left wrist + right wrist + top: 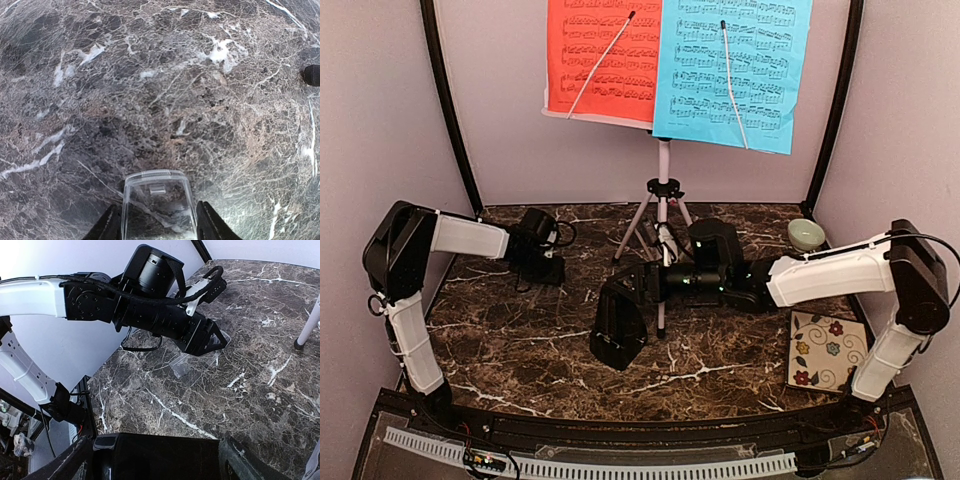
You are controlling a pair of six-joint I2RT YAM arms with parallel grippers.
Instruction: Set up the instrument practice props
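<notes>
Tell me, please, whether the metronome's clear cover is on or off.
Off. The clear cover lies between the left gripper's opening fingers at the left of the table, well apart from the black metronome standing mid-table.

Robot lab booth: plain lilac walls (520,140), blk frame posts (448,100), marble-look tabletop (520,340).

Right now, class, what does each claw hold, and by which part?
Left claw: nothing, opening around the clear cover. Right claw straddles the black metronome; grip cannot be told.
</notes>
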